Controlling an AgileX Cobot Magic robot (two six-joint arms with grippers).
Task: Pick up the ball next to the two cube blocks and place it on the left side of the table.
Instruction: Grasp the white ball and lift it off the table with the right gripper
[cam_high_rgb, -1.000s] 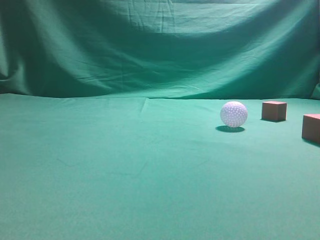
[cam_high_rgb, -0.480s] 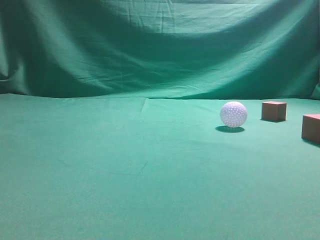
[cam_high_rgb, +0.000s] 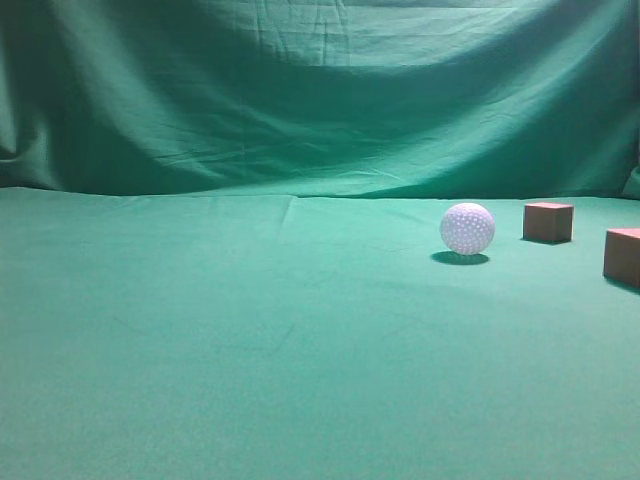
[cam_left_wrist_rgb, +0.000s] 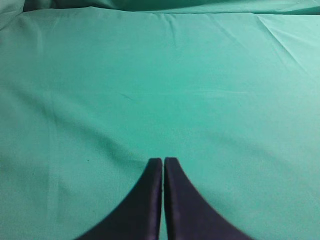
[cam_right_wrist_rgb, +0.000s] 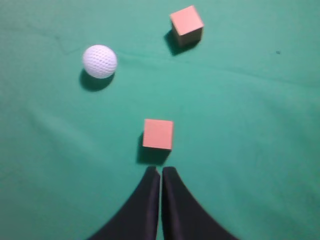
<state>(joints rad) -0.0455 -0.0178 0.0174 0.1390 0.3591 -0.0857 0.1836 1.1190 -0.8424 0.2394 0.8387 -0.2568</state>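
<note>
The ball (cam_high_rgb: 467, 228), pale white-lavender and dimpled, rests on the green table (cam_high_rgb: 250, 340) right of centre. One reddish-brown cube (cam_high_rgb: 548, 221) stands to its right, the other cube (cam_high_rgb: 622, 256) is at the right edge. In the right wrist view the ball (cam_right_wrist_rgb: 100, 61) lies upper left, one cube (cam_right_wrist_rgb: 187, 24) at the top, the other cube (cam_right_wrist_rgb: 158, 134) just ahead of my right gripper (cam_right_wrist_rgb: 160, 170), which is shut and empty. My left gripper (cam_left_wrist_rgb: 163, 160) is shut and empty above bare cloth. Neither gripper shows in the exterior view.
A wrinkled green cloth backdrop (cam_high_rgb: 320, 90) rises behind the table. A crease in the cloth (cam_left_wrist_rgb: 285, 45) runs across the upper right of the left wrist view.
</note>
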